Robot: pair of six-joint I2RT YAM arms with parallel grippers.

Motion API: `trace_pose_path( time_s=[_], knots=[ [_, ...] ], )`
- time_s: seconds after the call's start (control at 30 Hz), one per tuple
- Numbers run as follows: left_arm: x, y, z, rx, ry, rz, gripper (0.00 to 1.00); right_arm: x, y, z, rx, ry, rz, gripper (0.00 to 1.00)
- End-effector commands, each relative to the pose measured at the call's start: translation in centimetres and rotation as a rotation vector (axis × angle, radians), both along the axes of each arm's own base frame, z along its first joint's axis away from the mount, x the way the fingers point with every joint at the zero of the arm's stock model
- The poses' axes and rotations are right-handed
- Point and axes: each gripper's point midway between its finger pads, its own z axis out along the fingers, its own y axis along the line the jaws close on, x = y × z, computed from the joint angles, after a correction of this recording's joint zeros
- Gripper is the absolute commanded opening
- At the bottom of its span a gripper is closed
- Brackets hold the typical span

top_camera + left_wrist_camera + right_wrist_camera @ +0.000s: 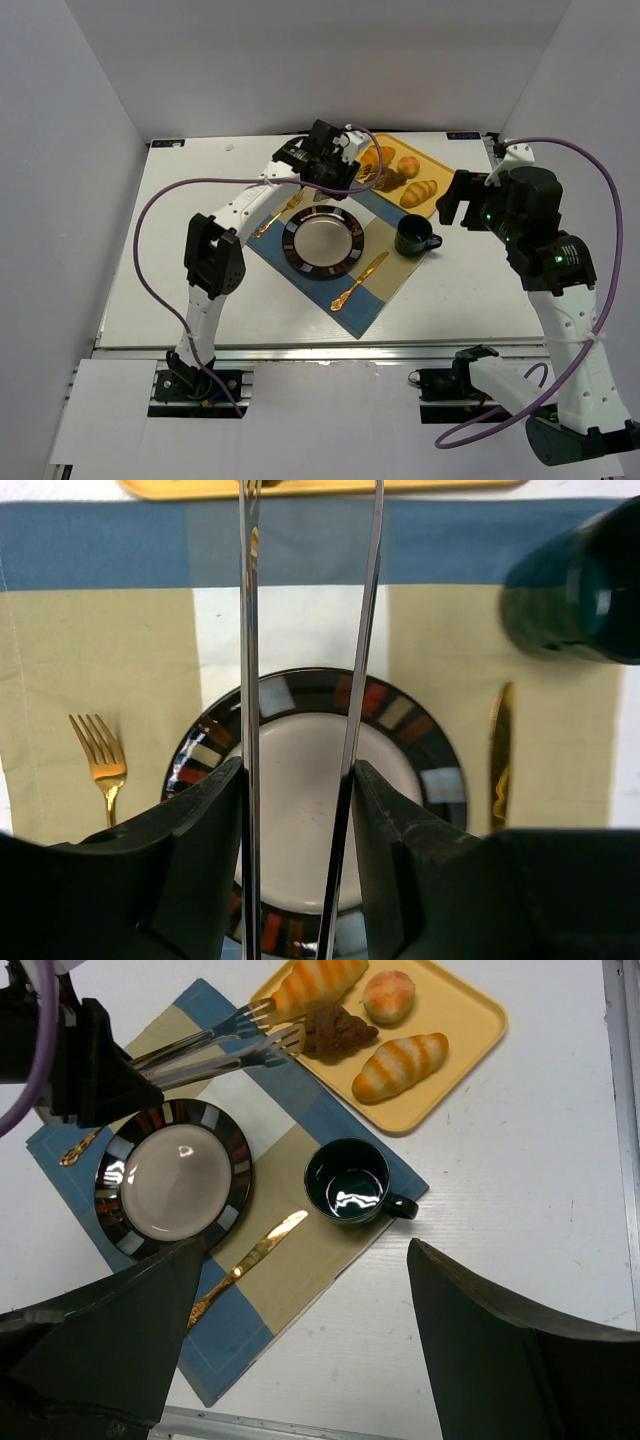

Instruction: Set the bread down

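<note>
The bread (338, 1030) is a dark brown lumpy pastry lying on the yellow tray (462, 1008), between two golden croissants; it also shows in the top view (389, 181). My left gripper (338, 165) holds a pair of metal tongs (250, 680), which pass between its fingers (215, 850). The tongs (225, 1045) stand apart, with their tips at the bread's left end, not closed on it. My right gripper (452, 202) is open and empty above the table to the right of the cup; its jaws stand wide apart in the right wrist view (300, 1345).
A striped-rim plate (295, 250) sits on the blue and beige placemat (365, 310), below my left gripper (298, 820). A gold fork (100, 760) lies to its left and a gold knife (250, 1255) to its right. A dark green cup (412, 236) stands by the tray. A small round bun (390, 995) is on the tray.
</note>
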Motion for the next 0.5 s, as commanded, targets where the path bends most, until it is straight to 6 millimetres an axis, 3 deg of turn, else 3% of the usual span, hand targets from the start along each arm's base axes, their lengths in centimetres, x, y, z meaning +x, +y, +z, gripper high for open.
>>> trace_pose_path(
  time_s=[0.0, 0.17, 0.47],
  knots=[
    [1.8, -0.1, 1.7, 0.003, -0.087, -0.005, 0.55, -0.3, -0.3, 1.6, -0.005, -0.043, -0.01, 0.89],
    [2.8, -1.1, 0.2, -0.001, -0.079, -0.02, 0.55, 0.0, -0.5, 0.8, -0.014, -0.026, -0.023, 0.89],
    [3.6, -1.9, -0.3, -0.005, -0.112, -0.026, 0.57, 0.3, -0.4, -0.1, -0.017, -0.007, -0.023, 0.89]
  ],
)
